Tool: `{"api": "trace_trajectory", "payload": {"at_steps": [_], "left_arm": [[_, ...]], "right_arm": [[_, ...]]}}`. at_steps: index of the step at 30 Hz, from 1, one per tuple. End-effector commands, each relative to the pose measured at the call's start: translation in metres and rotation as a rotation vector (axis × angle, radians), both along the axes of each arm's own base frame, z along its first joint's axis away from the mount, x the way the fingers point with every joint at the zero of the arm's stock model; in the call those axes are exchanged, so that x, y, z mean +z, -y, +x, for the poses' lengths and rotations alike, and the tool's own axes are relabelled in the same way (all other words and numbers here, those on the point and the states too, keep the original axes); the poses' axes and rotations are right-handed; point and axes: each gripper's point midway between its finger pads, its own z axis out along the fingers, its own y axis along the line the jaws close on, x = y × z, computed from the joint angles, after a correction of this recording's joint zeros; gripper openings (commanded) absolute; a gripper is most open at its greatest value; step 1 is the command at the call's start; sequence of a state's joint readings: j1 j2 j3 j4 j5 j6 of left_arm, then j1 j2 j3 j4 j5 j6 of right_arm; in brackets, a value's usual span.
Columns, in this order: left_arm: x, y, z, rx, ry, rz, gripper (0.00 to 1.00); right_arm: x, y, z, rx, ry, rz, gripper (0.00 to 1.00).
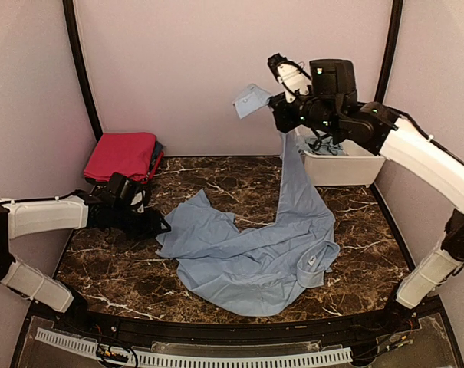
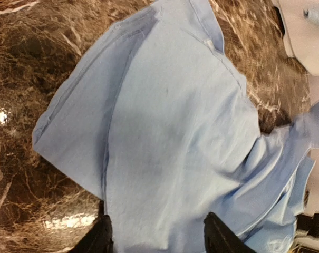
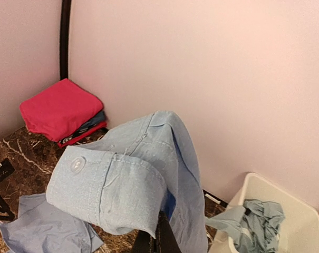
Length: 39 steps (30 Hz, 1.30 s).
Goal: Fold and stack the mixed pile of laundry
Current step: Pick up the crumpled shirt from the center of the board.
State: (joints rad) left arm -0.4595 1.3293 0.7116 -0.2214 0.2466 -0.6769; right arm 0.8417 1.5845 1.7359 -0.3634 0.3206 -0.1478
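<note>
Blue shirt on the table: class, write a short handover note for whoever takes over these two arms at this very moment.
Left fingers: open, at the left edge of the blue shirt, which is spread on the table.
Right fingers: shut on the shirt's sleeve near the cuff, held high.
Done: red piece folded atop a stack in the far-left corner.
Left: fold and stack the shirt; more blue clothes lie in the white tub.

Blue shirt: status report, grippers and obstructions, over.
Right gripper shut on blue shirt cuff, sleeve raised high. Left gripper open over shirt's left edge; body crumpled on table. Red-topped folded stack far left, tub with more cloth far right.
</note>
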Motion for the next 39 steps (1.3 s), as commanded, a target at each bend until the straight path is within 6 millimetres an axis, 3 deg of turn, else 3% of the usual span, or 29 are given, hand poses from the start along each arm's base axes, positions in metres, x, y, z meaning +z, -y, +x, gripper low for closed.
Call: {"api": "trace_trajectory", "payload": {"at_steps": [1, 2, 3, 4, 5, 6, 7, 9, 11, 16, 17, 26, 31, 35, 39], "left_arm": [[0.025, 0.003, 0.040, -0.033, 0.128, 0.083, 0.63], [0.037, 0.006, 0.054, -0.029, 0.170, 0.091, 0.66], [0.031, 0.008, 0.061, -0.047, 0.166, 0.120, 0.67], [0.045, 0.012, 0.076, -0.046, 0.201, 0.124, 0.69], [0.028, 0.013, 0.079, -0.069, 0.154, 0.162, 0.69], [0.039, 0.020, 0.090, -0.080, 0.165, 0.157, 0.69], [0.024, 0.020, 0.088, -0.102, 0.109, 0.181, 0.68], [0.029, 0.025, 0.091, -0.104, 0.118, 0.157, 0.66], [0.039, 0.026, 0.081, -0.111, 0.176, 0.096, 0.65], [0.066, 0.013, 0.039, -0.133, 0.322, 0.013, 0.69], [0.064, 0.014, 0.032, -0.156, 0.321, 0.000, 0.69], [0.107, 0.025, 0.005, -0.228, 0.559, -0.195, 0.69], [0.110, 0.032, -0.012, -0.310, 0.659, -0.225, 0.70], [0.089, 0.045, -0.023, -0.374, 0.684, -0.043, 0.70], [0.085, 0.047, -0.019, -0.390, 0.721, 0.018, 0.69]], "right_arm": [[0.033, 0.075, -0.013, -0.173, 0.039, 0.110, 0.00], [0.039, 0.091, -0.019, -0.196, 0.049, 0.127, 0.00], [0.043, 0.107, -0.024, -0.223, 0.058, 0.138, 0.00], [0.043, 0.121, -0.028, -0.251, 0.060, 0.141, 0.00], [0.049, 0.136, -0.033, -0.278, 0.071, 0.154, 0.00], [0.056, 0.150, -0.040, -0.300, 0.083, 0.170, 0.00], [0.058, 0.160, -0.043, -0.316, 0.088, 0.177, 0.00], [0.061, 0.177, -0.049, -0.342, 0.096, 0.185, 0.00], [0.061, 0.186, -0.053, -0.354, 0.096, 0.185, 0.00], [0.052, 0.191, -0.055, -0.352, 0.081, 0.184, 0.00], [0.051, 0.191, -0.055, -0.353, 0.080, 0.184, 0.00], [0.061, 0.206, -0.059, -0.378, 0.106, 0.186, 0.00], [0.064, 0.209, -0.060, -0.381, 0.112, 0.186, 0.00], [0.068, 0.210, -0.059, -0.383, 0.122, 0.185, 0.00], [0.074, 0.211, -0.059, -0.381, 0.134, 0.187, 0.00]]}}
